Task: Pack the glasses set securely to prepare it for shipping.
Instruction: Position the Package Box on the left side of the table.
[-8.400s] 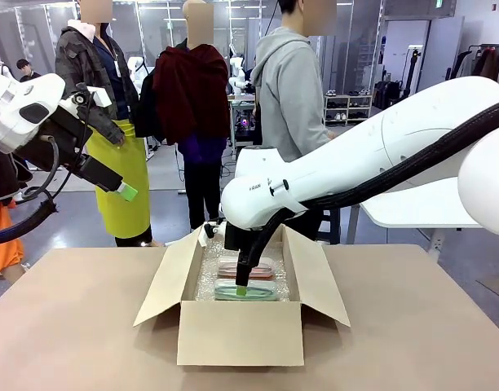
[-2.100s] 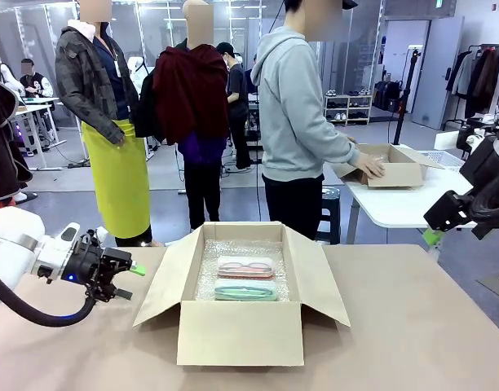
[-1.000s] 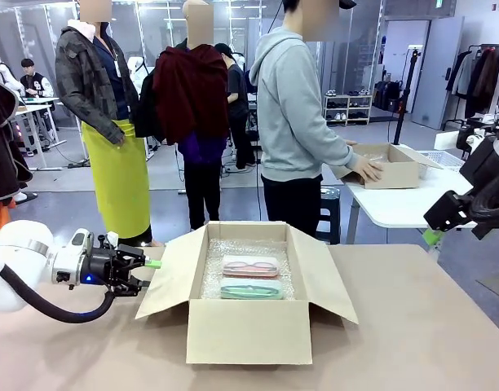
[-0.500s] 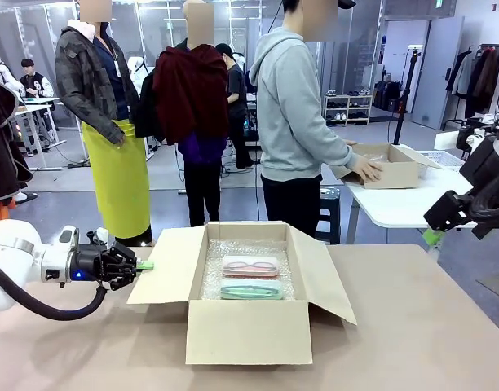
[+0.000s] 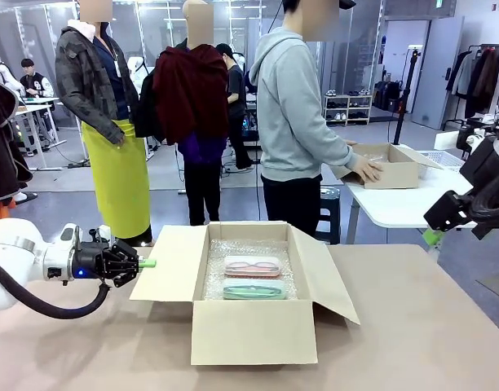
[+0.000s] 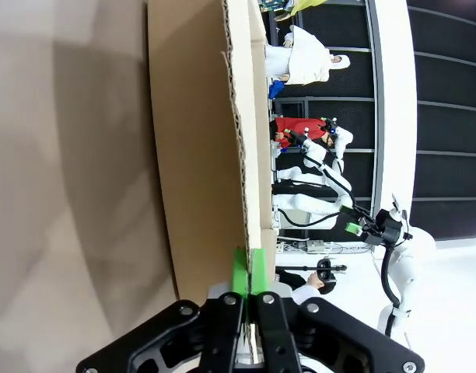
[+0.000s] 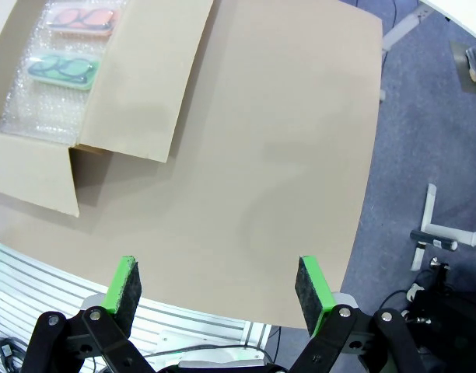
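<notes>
Open cardboard box [image 5: 253, 332], bubble wrap [image 5: 218, 261] lining, on table [image 5: 412, 326].

Two flat, round-ended glasses cases lie side by side on bubble wrap inside an open cardboard box: pink case [image 5: 252, 265] behind, mint green case [image 5: 253, 289] in front.

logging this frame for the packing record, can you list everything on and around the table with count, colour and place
open brown cardboard box: 1, brown, middle of the table, flaps spread out
clear bubble wrap sheet: 1, clear, lining the box floor
pale pink oblong glasses case: 1, pink and white, in the box, far side
mint green oblong glasses case: 1, mint green, in the box, near side, beside the pink one
tan table: 1, tan, under the box
second cardboard box: 1, brown, white table behind, under a person's hand
left gripper: 1, black with green pads, jaws shut on the box's left flap edge
right gripper: 1, jaws open, raised at right
</notes>
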Robot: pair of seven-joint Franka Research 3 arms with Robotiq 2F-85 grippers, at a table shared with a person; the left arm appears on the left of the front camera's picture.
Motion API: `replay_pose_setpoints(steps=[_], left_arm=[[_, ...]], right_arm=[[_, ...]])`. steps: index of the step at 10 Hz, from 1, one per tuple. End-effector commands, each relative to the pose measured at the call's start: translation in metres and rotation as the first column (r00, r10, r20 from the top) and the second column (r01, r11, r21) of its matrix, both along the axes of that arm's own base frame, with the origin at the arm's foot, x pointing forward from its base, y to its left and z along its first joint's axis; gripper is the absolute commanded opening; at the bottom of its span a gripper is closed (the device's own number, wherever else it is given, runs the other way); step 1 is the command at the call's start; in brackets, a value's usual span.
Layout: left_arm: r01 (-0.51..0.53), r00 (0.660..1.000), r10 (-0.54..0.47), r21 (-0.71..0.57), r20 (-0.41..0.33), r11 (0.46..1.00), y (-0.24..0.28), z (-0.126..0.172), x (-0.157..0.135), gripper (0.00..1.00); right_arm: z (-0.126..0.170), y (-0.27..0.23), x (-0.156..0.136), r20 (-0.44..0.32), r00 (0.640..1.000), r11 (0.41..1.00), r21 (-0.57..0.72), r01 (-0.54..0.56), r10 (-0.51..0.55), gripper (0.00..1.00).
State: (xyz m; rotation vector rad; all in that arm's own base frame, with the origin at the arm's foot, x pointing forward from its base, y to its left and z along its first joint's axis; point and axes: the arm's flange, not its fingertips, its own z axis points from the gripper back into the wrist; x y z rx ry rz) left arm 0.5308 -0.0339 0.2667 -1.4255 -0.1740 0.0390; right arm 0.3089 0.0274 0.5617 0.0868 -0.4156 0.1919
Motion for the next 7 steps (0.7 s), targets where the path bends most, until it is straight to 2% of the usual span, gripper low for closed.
replay_pose_setpoints(steps=[1, 6, 7], left_arm=[[-0.001, 1.0, 0.001, -0.001, 0.0, 1.0, 0.0005, 0.0, -0.0002, 0.0], [-0.001, 1.0, 0.001, 0.0, -0.001, 1.0, 0.0003, -0.0002, 0.0, 0.01], [-0.004, 1.0, 0.004, -0.008, -0.025, 1.0, 0.0068, -0.0006, 0.0045, 0.01]], right_arm=[[0.0005, -0.0002, -0.0012, -0.002, 1.0, 1.0, -0.009, 0.002, -0.002, 1.0], [0.0005, -0.0002, -0.0012, -0.002, 1.0, 1.0, -0.009, 0.002, -0.002, 1.0], [0.0005, -0.0002, -0.0012, -0.002, 1.0, 1.0, -0.009, 0.002, -0.002, 1.0]])
